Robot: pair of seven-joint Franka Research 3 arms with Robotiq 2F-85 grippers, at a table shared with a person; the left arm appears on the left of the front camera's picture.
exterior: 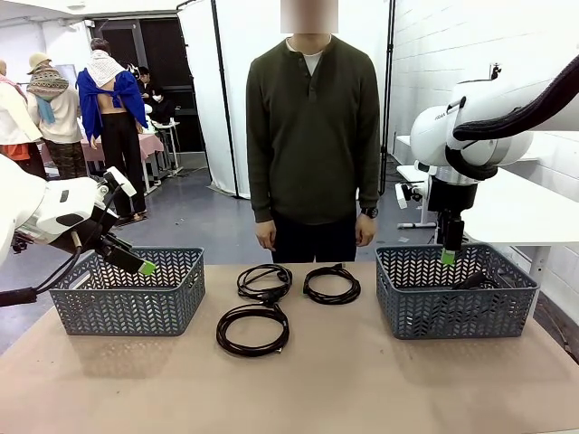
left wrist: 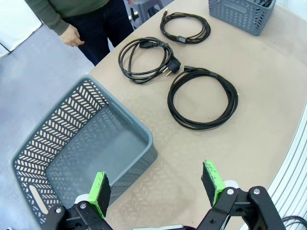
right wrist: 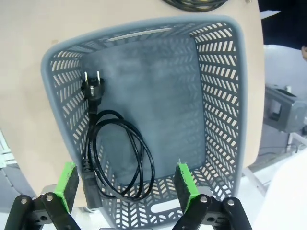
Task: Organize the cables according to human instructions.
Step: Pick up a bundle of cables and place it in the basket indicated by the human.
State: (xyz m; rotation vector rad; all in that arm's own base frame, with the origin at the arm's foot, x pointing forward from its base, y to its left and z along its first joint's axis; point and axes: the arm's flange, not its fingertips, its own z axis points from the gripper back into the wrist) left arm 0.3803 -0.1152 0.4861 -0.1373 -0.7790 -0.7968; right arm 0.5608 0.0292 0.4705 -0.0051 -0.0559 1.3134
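Observation:
Three coiled black cables lie on the table between two baskets: one at far left (exterior: pixel 264 281) (left wrist: pixel 144 57), one at far right (exterior: pixel 332 284) (left wrist: pixel 184 28), one nearer me (exterior: pixel 252 329) (left wrist: pixel 204 98). A further cable (right wrist: pixel 90 143) with its plug lies inside the right grey basket (exterior: pixel 457 294) (right wrist: pixel 240 96). My right gripper (exterior: pixel 447 256) (right wrist: pixel 125 172) hangs open above that basket, holding nothing. My left gripper (exterior: pixel 145 267) (left wrist: pixel 156 179) is open and empty over the near rim of the left grey basket (exterior: pixel 127 294) (left wrist: pixel 129 120), which holds nothing.
A person (exterior: pixel 312 136) stands at the table's far edge, both hands down at their sides. The brown tabletop (exterior: pixel 362 380) is bare in front of the cables. The table's curved edge (left wrist: pixel 288 143) shows in the left wrist view.

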